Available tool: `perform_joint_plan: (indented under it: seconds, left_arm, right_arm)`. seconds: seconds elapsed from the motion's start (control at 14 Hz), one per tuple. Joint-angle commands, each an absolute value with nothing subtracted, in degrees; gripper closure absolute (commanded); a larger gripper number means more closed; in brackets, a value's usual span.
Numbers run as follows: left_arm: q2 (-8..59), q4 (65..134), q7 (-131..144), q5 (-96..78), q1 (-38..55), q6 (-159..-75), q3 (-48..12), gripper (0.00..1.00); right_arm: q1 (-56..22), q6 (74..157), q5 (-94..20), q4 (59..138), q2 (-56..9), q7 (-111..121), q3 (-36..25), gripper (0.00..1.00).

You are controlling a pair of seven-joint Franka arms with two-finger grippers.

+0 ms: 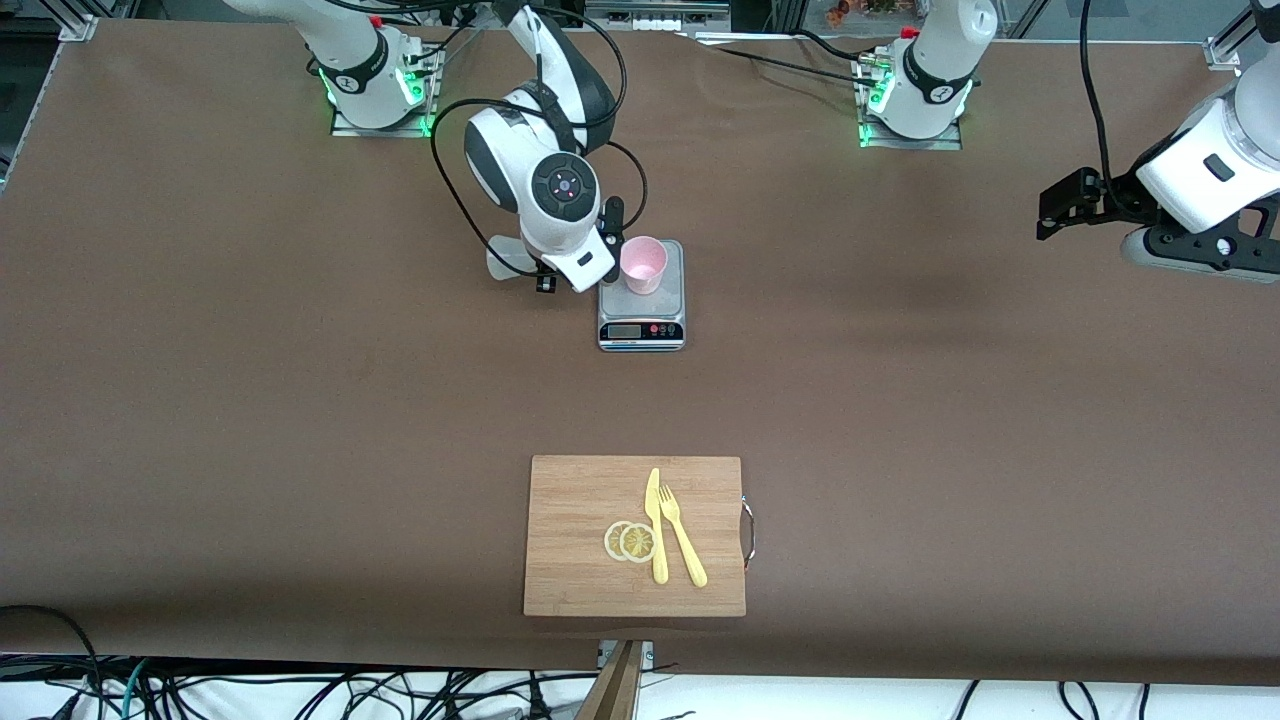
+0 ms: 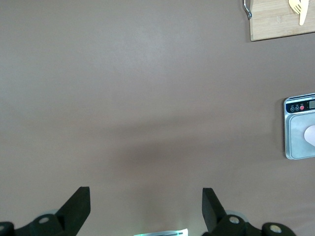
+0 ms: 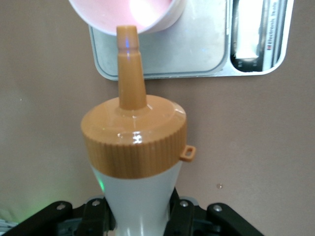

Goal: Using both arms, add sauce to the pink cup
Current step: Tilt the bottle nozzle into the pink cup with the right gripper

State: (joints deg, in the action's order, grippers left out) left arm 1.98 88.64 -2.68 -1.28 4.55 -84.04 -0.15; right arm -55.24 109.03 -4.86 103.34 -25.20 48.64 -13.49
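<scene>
The pink cup (image 1: 642, 264) stands on the grey scale (image 1: 641, 330), toward the robots' side of the table. My right gripper (image 3: 139, 211) is shut on the sauce bottle (image 3: 135, 194), which it holds tipped above the table beside the cup. Its orange cap (image 3: 134, 142) and nozzle point at the cup's rim (image 3: 113, 12). In the front view the bottle's whitish body (image 1: 508, 262) shows beside the right wrist. My left gripper (image 1: 1060, 210) is open and empty, up over the table's left-arm end, well away from the scale (image 2: 298, 128).
A wooden cutting board (image 1: 590, 490) lies near the front camera, with two lemon slices (image 1: 630, 541), a yellow knife (image 1: 655, 525) and a yellow fork (image 1: 683, 535) on it. Its corner shows in the left wrist view (image 2: 275, 22).
</scene>
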Motion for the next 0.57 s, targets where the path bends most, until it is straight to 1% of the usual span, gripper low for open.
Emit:
perform_joint_plan:
  seconds: [0.0,0.5]
  left_arm:
    - [2.2,87.54,-3.96,-2.02,4.13,-83.06,-0.18,0.0]
    - [2.2,87.54,-3.96,-2.02,4.04,-83.06,-0.18,0.0]
  right_arm:
    - [-55.02,107.4,-2.99,103.89,-23.82,46.76,-11.87,0.63]
    - [-55.02,105.47,-1.32,102.66,-25.05,44.56,-10.72,0.62]
